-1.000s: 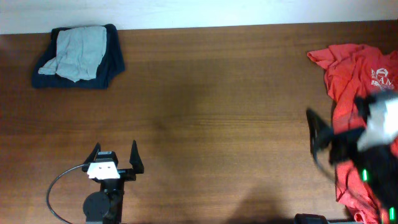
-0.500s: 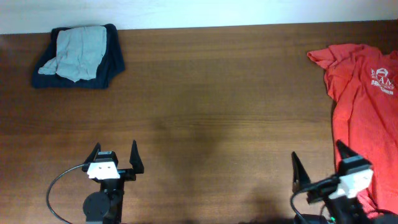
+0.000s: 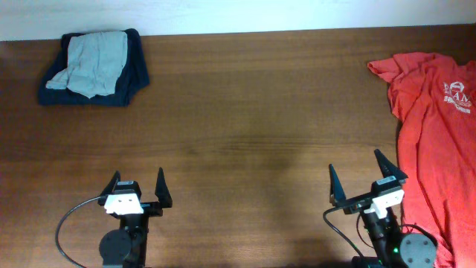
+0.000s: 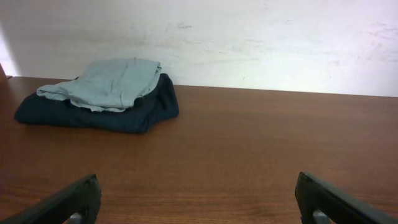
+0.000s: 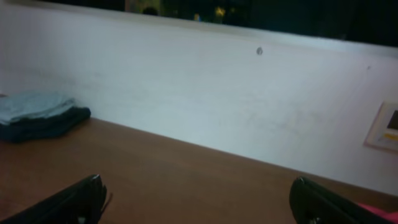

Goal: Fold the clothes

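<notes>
Clear of the arm that hung over it a second ago, the red shirt (image 3: 435, 126) lies spread at the right edge of the table (image 3: 245, 119); the pale blue-grey shirt (image 3: 95, 61) sits on a dark garment (image 3: 132, 78) in the far left corner. Back at the near edge now is the right gripper (image 3: 354, 161), just beside the red shirt, with the left gripper (image 3: 137, 179) over to the left, both with jaws spread wide and holding nothing.

- The right fingers (image 3: 354, 161) have left the coral-red T-shirt (image 3: 435, 112) and now sit at the bench's (image 3: 245, 112) near edge, spread wide.
- That T-shirt now lies uncovered at the right edge.
</notes>
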Motion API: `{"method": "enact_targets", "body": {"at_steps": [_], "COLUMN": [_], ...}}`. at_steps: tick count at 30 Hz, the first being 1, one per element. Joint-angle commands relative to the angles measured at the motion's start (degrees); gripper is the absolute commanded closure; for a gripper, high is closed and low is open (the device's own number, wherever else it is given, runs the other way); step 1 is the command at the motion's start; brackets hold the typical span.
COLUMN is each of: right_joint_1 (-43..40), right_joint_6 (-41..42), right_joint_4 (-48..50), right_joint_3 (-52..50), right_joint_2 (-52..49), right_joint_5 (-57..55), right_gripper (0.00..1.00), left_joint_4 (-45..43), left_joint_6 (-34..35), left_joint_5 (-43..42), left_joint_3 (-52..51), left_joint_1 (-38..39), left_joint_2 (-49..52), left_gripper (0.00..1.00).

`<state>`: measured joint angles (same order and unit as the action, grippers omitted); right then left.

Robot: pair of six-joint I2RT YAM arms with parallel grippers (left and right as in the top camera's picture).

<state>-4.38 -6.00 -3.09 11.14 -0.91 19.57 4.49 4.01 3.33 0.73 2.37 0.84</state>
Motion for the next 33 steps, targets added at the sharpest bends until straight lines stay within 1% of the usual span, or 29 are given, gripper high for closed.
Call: {"method": "enact_targets", "body": {"at_steps": [1,7,12,16,23,33], "right_joint_1": [1.6,1.9,1.9,1.9,1.9,1.8], "right_joint_6": [0.5,1.2,5.4,5.5,5.4,5.2], "right_joint_4": [3.4,4.2,4.2,4.8,-0.6,-0.5], "right_joint_3": [-3.4,-6.1,-9.1,-10.8,-10.8,-10.8], "right_joint_2": [0.7,0.7,0.7,0.7,0.7,0.7], "right_joint_5": [-4.1,-6.0,-9.5,-9.5,-9.8,-9.8], "right_gripper": [0.01,0.01,0.01,0.01,0.01,0.01], "left_joint_4": [0.1,0.1,0.1,0.1,0.1,0.1], "left_joint_6": [-1.1,-1.1,-1.1,-1.1,-1.1,-1.1], "left_joint_5": [-0.6,-0.6,-0.6,-0.6,-0.6,-0.6], "left_joint_3": [-0.2,-0.2,-0.2,-0.2,-0.2,-0.2], "left_joint_1": [-0.3,-0.3,-0.3,-0.3,-0.3,-0.3], "left_joint_2": [-0.5,-0.5,-0.5,-0.5,-0.5,-0.5], "left_gripper": [0.01,0.01,0.01,0.01,0.01,0.01]}}
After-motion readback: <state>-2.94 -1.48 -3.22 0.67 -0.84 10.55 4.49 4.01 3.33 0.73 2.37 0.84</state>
